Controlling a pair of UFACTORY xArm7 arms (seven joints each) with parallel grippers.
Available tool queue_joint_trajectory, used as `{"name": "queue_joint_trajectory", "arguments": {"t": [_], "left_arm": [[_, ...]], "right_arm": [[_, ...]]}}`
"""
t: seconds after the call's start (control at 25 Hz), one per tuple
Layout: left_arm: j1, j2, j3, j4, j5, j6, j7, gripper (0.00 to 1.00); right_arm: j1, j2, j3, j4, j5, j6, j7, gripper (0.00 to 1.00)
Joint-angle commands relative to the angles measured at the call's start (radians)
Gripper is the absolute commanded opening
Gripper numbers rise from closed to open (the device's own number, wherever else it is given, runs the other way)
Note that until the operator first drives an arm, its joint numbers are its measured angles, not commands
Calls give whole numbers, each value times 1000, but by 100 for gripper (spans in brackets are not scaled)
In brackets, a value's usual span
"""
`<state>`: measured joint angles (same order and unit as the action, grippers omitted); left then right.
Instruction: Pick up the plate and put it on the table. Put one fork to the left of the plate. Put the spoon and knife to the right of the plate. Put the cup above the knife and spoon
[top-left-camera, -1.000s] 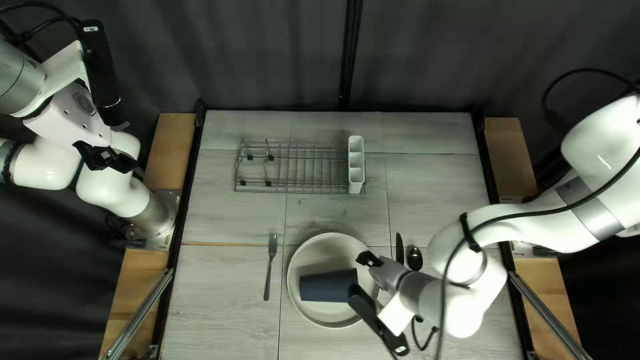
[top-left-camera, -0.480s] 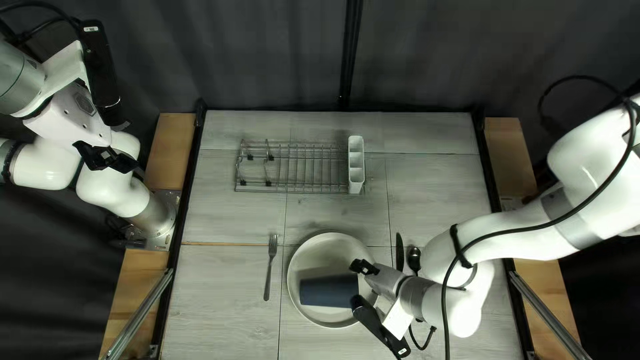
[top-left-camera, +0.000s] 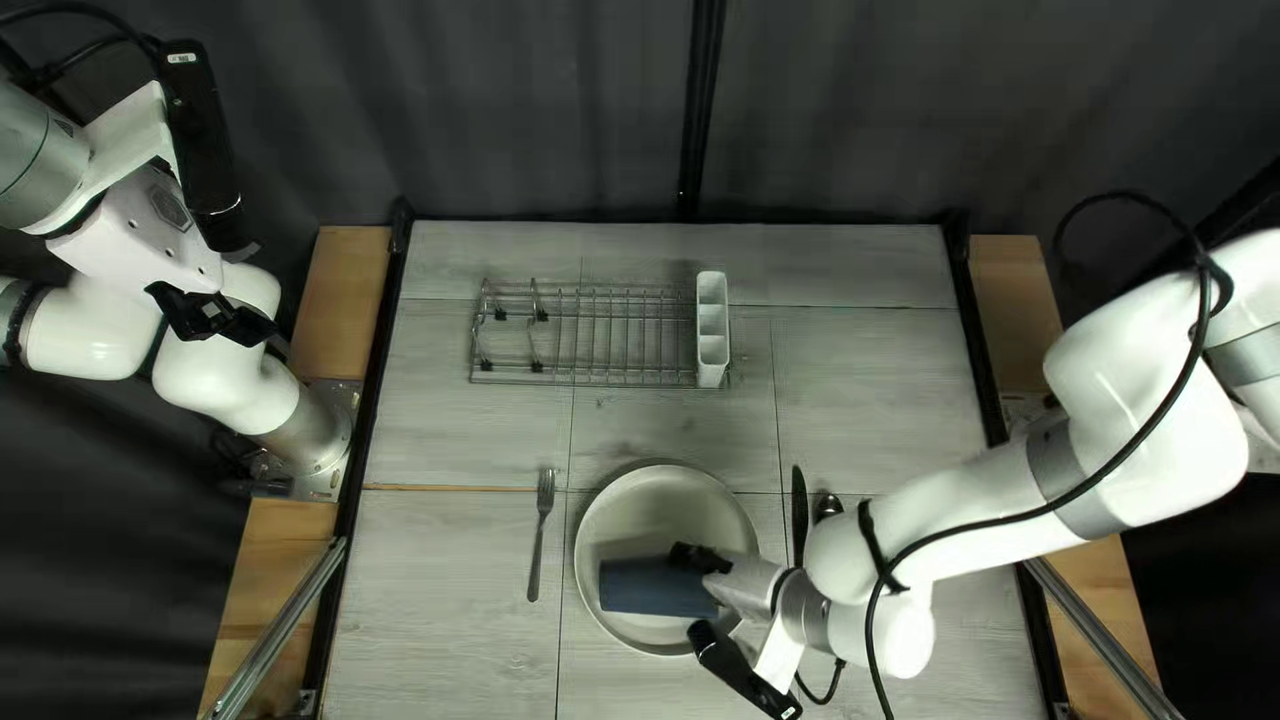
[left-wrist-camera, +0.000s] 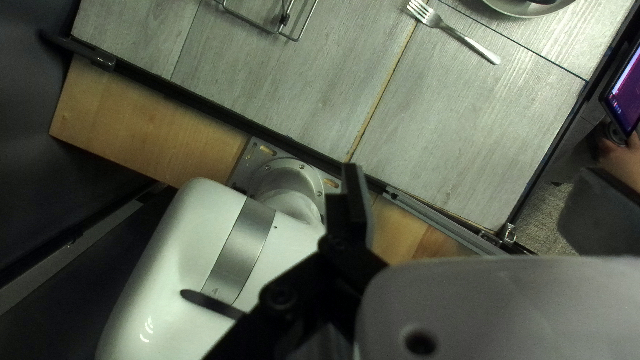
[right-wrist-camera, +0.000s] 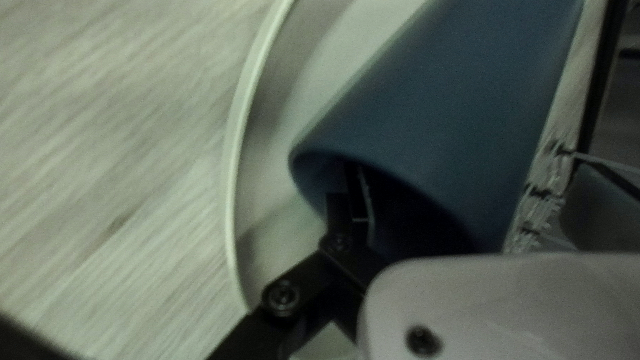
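Since a second ago the right gripper [top-left-camera: 700, 575] has slid forward and now reaches into the mouth of the cup [top-left-camera: 645, 585]; whether it has clamped the wall I cannot tell. The cup, dark blue, smooth and tapered, lies on its side on the plate [top-left-camera: 640, 500]. Grasping it looks like the current step. Next comes a firm pinch, a lift, a turn upright and a set-down beyond the knife [top-left-camera: 798, 500] and spoon [top-left-camera: 826, 505]. The left gripper [top-left-camera: 210, 318] hangs released.
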<state>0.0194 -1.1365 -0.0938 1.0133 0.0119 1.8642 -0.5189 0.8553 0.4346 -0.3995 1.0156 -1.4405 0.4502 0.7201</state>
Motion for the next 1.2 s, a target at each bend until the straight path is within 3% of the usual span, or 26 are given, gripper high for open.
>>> {"name": "queue_joint_trajectory", "arguments": {"t": [0.04, 0.36, 0.52, 0.64, 0.8, 1.0, 1.2], "left_arm": [[0, 0, 0, 0, 0, 0, 0, 100], [0, 0, 0, 0, 0, 0, 0, 100], [0, 0, 0, 0, 0, 0, 0, 100], [0, 0, 0, 0, 0, 0, 0, 100], [0, 0, 0, 0, 0, 0, 0, 100], [0, 0, 0, 0, 0, 0, 0, 100], [0, 0, 0, 0, 0, 0, 0, 100]], "right_arm": [[17, 13, -17, 14, -80, 18, 63, 0], [84, -156, -25, -51, -97, 178, -1, 0], [107, -277, -17, -87, -17, 269, -126, 0], [116, -373, -11, -85, 143, 339, -315, 0], [134, -497, -32, -33, 472, 495, -647, 0], [110, -522, -116, 87, 817, 646, -990, 0], [58, -469, -210, 173, 1062, 776, -1273, 0]]}}
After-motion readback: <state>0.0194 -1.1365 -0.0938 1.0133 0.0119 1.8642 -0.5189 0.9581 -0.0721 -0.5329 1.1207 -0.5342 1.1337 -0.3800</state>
